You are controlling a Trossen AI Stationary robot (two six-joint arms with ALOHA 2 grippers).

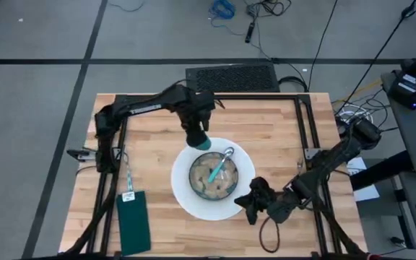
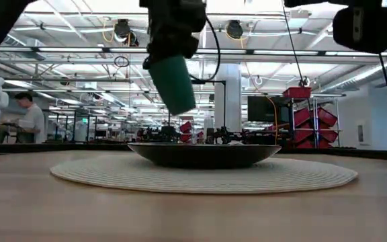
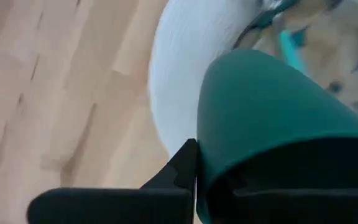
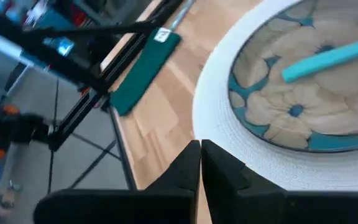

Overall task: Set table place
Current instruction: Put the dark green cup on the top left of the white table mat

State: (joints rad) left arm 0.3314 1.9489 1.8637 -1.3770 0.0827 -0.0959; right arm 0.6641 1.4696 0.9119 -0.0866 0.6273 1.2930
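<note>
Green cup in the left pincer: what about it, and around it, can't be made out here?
- Green cup: its top, hidden inside the left pincer in the high and low views.
- Spoon: low view, hidden behind the bowl rim.
- Right pincer: low view, cut off by the top edge.

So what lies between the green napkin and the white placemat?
In the high view, only bare table wood separates the green napkin from the white placemat.

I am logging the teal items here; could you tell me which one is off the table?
The teal cup, held by the left gripper above the placemat's edge. The teal napkin lies on the table; the teal-handled spoon rests in the bowl.
</note>
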